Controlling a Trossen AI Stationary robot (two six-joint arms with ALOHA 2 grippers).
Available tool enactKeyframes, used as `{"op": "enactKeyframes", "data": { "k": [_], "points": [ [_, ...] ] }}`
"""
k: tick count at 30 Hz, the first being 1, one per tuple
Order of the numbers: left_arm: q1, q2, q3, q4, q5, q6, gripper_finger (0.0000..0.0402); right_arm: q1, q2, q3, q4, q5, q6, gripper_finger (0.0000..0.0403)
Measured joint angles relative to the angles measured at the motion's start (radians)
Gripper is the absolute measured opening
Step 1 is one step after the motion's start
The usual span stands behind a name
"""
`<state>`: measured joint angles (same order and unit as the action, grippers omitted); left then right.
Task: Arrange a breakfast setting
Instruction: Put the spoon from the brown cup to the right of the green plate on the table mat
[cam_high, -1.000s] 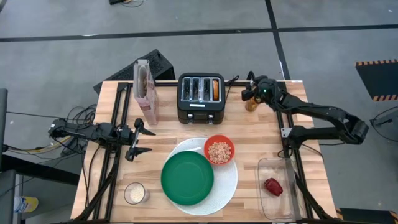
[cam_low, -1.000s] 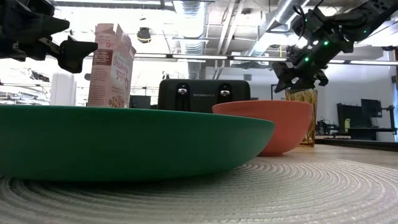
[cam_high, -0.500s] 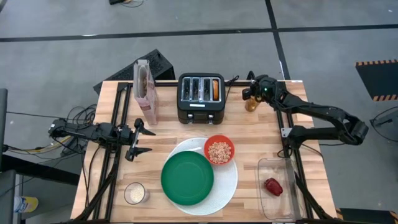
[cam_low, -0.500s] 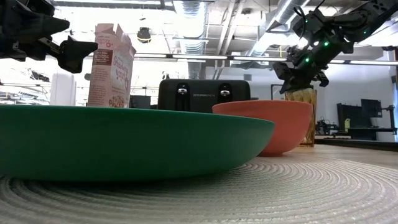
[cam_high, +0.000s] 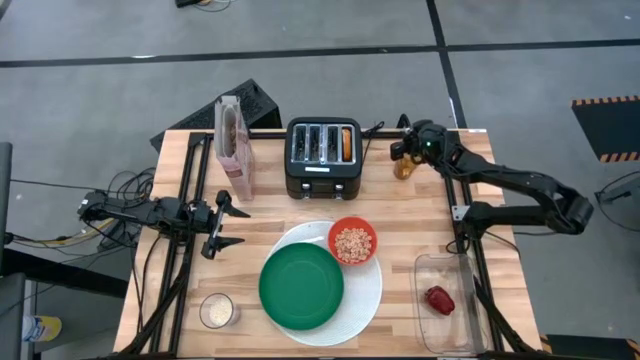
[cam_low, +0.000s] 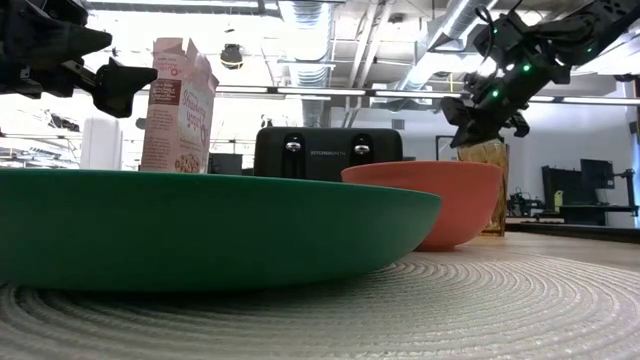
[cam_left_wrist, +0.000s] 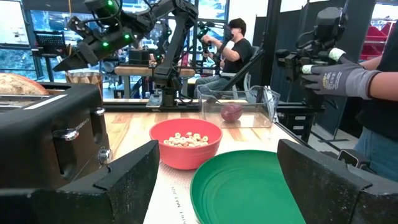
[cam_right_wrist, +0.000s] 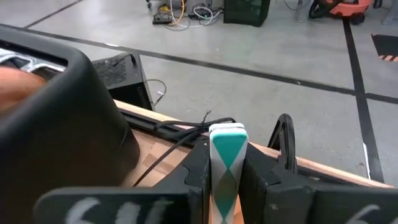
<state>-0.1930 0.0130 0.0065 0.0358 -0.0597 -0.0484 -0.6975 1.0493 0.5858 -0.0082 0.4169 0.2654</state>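
Note:
A teal-and-white spoon handle (cam_right_wrist: 227, 146) stands up out of an amber glass (cam_high: 403, 168) at the far right, beside the black toaster (cam_high: 323, 155). My right gripper (cam_high: 404, 152) is shut on that handle; the spoon's lower end is hidden in the glass (cam_low: 487, 185). A bagel (cam_high: 346, 143) sticks out of the toaster's right slot. A green plate (cam_high: 300, 285) and a red bowl (cam_high: 352, 240) of cereal lie on the large white placemat (cam_high: 368, 298). A small red food item (cam_high: 439, 299) lies in the clear tub (cam_high: 447, 272). My left gripper (cam_high: 216, 226) hovers open to the left of the plate. My right gripper pinches the spoon's handle near its top end (cam_right_wrist: 227, 138) between its two fingers (cam_right_wrist: 198, 171), one on each flat side. The fingers slant down at it from the table's right side. The handle stands roughly upright, its lower part inside the amber glass.
A cereal box (cam_high: 234, 148) stands left of the toaster and a small glass jar (cam_high: 217, 310) sits at the near left. Bare wood lies between the toaster and the tub. A person's gloved hand (cam_left_wrist: 339, 73) shows beyond the table's right side.
My right gripper has shut on the spoon handle standing in the amber glass, its fingers closing from wide apart onto the handle. The arm itself has stayed over the glass.

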Motion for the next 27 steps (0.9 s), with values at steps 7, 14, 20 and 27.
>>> {"op": "enactKeyframes", "data": {
  "k": [7,14,20,27],
  "points": [
    [0.0,0.0,0.0,0.0,0.0,0.0,0.0311,0.0,-0.074,0.0,0.0,0.007,-0.012,0.007],
    [0.0,0.0,0.0,0.0,0.0,0.0,0.0311,0.0,-0.186,0.0,0.0,0.007,-0.012,0.0069],
    [0.0,0.0,0.0,0.0,0.0,0.0,0.0311,0.0,-0.278,0.0,-0.001,0.007,-0.012,0.0069],
    [0.0,0.0,0.0,0.0,0.0,0.0,0.0311,0.0,-0.38,0.0,-0.001,0.006,-0.012,0.0069]
  ]
}}
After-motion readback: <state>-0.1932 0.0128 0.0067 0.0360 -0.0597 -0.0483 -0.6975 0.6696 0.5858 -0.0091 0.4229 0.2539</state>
